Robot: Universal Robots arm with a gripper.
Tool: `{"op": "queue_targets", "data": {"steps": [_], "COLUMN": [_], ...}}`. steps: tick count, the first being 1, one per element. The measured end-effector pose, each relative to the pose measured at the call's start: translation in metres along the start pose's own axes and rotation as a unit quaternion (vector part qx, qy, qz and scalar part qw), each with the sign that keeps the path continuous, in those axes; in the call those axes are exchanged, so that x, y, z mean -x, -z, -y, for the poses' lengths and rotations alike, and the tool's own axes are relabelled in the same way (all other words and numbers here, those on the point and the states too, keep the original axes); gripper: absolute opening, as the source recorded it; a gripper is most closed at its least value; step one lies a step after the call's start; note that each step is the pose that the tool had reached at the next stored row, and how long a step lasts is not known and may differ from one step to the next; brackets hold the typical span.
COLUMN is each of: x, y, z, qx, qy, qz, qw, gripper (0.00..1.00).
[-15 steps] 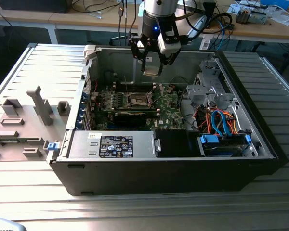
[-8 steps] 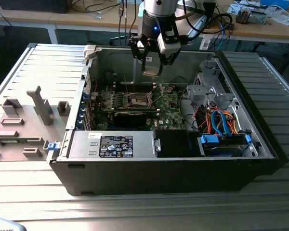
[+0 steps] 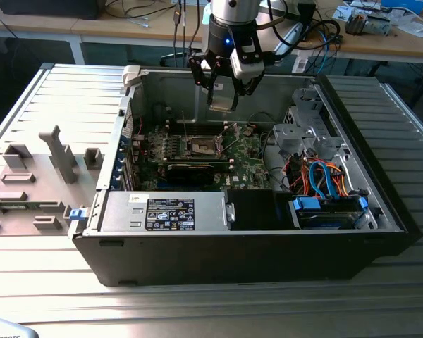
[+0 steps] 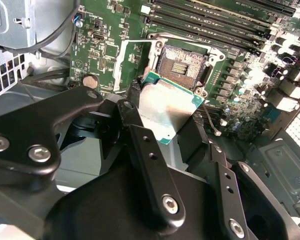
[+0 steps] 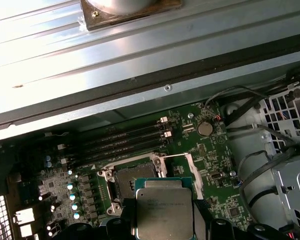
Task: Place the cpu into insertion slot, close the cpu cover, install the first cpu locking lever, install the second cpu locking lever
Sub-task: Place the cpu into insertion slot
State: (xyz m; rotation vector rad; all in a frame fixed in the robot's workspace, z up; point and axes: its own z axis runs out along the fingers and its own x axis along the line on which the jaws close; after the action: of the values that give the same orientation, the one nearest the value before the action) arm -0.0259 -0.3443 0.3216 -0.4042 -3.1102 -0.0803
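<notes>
In the exterior view my gripper (image 3: 225, 95) hangs inside the open computer case, shut on the cpu (image 3: 223, 101), a small flat square chip. It is well above the green board and slightly behind the insertion slot (image 3: 203, 146). The second wrist view shows the cpu (image 4: 167, 112) clamped by its edges between black fingers (image 4: 137, 125), tilted just short of the insertion slot (image 4: 182, 62), whose dark centre lies bare. The cpu cover (image 4: 121, 65) stands swung open beside the socket. In the first wrist view the cpu (image 5: 163, 210) overlaps the edge of the insertion slot (image 5: 131, 177).
Black memory slots (image 5: 122, 140) run along one side of the socket. A drive cage (image 3: 307, 130) with blue and orange cables (image 3: 324, 176) fills the case on the exterior view's right. The power supply (image 3: 166, 211) lines the front. Grey fixtures (image 3: 56, 155) stand on the table at the exterior view's left.
</notes>
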Motion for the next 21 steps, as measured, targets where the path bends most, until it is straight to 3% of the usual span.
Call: {"op": "queue_targets", "data": {"steps": [21], "x": [0.0], "y": [0.0], "z": [0.0], "qx": [-0.0031], "qy": [-0.006], "qz": [0.0011], "qw": [0.99998], "gripper": [0.54]}}
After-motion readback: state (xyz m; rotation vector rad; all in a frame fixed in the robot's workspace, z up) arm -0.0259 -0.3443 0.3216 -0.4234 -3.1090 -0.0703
